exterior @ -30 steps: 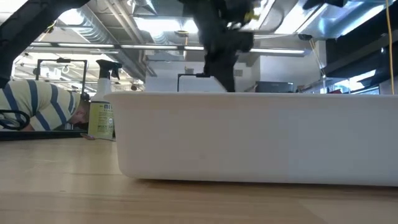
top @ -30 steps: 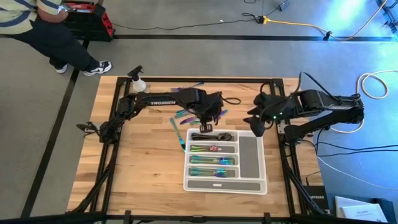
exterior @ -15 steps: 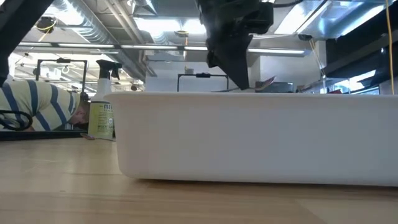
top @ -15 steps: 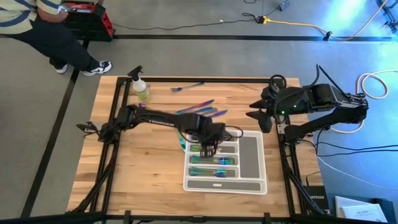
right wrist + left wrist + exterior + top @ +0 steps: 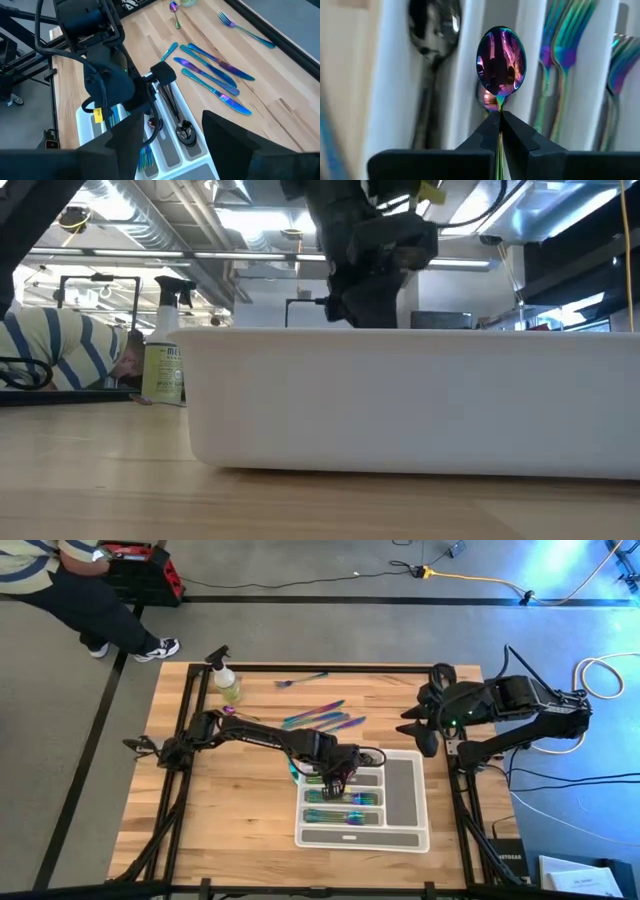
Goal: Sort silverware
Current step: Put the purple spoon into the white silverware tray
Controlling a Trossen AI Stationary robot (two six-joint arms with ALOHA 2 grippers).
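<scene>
Spoon (image 5: 500, 61) | bowl forward, lengthwise along tray (image 5: 401, 790) slots; left jaws clamped on handle; right jaws apart

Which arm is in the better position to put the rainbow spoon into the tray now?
The left. Its gripper is shut on the rainbow spoon, directly over the tray compartments. The right gripper stands open and empty, beside the tray's far corner.

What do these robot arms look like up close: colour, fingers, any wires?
Both arms are dark black with jointed links. The left end effector has two tapered black fingers; a yellow tag shows on its wrist. The right end effector looks the same, with black cables trailing behind.
</scene>
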